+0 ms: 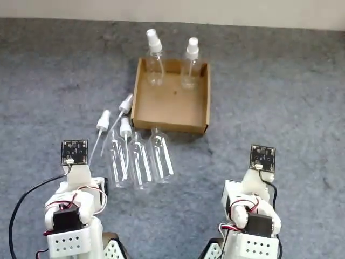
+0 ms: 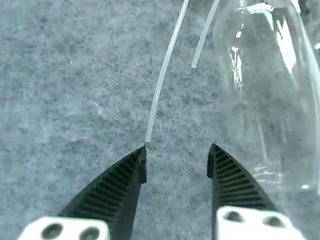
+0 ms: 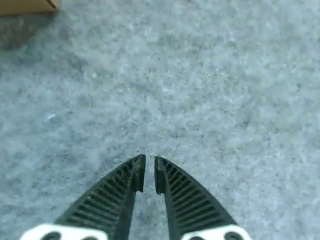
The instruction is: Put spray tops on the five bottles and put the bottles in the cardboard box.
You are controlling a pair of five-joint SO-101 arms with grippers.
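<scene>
At the far middle: the cardboard box [image 1: 170, 125] sits on the grey carpet [image 1: 280, 81].
Inside the box: the left capped bottle [image 1: 154, 67] and the right capped bottle [image 1: 190, 70] stand up by the far wall, each with a spray top on.
Near side of the box: the first bare bottle [image 1: 117, 162], second bare bottle [image 1: 141, 164] and third bare bottle [image 1: 161, 156] lie side by side.
Left of the box: the far spray top [image 1: 126, 103], left spray top [image 1: 103, 120] and near spray top [image 1: 125, 127] lie loose.
Left gripper [image 2: 176, 152]: partly open, holding nothing. A thin tube [image 2: 162, 80] ends right by one tip.
Right gripper [image 3: 149, 167]: almost closed with a tiny gap, holding nothing, over carpet.
</scene>
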